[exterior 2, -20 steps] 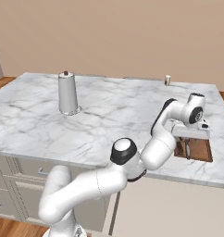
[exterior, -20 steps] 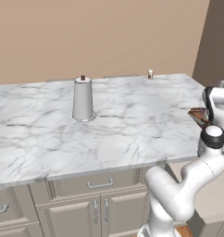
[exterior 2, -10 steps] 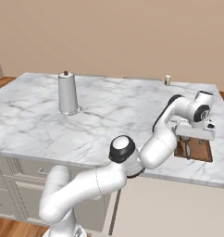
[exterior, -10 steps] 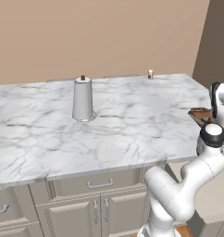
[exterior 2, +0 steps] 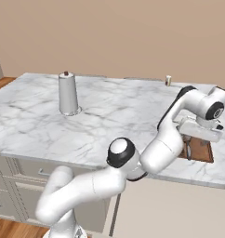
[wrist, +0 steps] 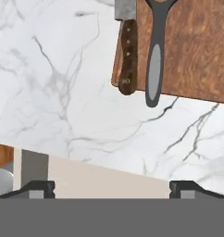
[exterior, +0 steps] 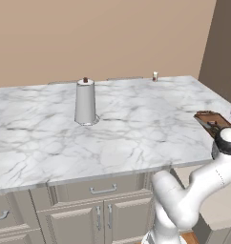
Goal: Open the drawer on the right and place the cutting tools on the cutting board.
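Writing or brand marks cannot be made out on anything. Grey-veined white marble covers the bench (exterior: 136,138), with tan walls behind and grey-beige cabinet fronts (exterior: 103,217) below. The cutting board (wrist: 192,46) lies at the bench's right end; a brown-handled knife (wrist: 127,55) and a grey-handled tool (wrist: 154,60) rest on it, handles overhanging its edge. The gripper (wrist: 112,189) hovers near the board, jaws wide apart, empty. A grey canister (exterior: 85,102) stands upright, well apart.

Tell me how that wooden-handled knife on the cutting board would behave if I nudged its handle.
The knife looks rigid, so it would likely pivot as one piece. Its handle overhangs the cutting board rim, so a push might tip or slide it onto the counter. The flat shape seems unlikely to roll.
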Motion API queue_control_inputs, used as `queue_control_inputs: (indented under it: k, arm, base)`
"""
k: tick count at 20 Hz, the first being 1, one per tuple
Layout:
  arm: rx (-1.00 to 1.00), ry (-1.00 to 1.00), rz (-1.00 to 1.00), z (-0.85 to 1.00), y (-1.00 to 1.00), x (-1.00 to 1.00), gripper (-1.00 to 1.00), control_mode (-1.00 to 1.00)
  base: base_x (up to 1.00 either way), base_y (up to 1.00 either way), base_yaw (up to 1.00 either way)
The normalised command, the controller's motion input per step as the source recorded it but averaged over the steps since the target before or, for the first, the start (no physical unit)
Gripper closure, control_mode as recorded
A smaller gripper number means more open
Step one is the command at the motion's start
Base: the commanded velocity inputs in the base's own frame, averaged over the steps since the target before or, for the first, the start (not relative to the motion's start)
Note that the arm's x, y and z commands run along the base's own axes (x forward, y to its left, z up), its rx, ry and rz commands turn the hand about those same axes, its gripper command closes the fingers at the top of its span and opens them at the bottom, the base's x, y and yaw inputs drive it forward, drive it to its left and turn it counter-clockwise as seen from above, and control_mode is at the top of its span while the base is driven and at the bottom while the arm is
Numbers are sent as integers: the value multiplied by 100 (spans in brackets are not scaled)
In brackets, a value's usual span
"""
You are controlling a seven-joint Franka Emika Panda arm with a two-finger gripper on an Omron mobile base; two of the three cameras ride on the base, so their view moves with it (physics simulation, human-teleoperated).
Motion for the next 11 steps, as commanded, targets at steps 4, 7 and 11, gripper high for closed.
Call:
queue_control_inputs:
  k: [4,7,11]
  arm:
    - [-1,-20,17,30,92,-100,-100,-100]
    - [-5,-18,15,24,100,-100,-100,-100]
    - [-7,-19,13,36,100,-100,-100,-100]
  base:
    - [0,0,0]
    - [0,0,0]
    - [0,0,0]
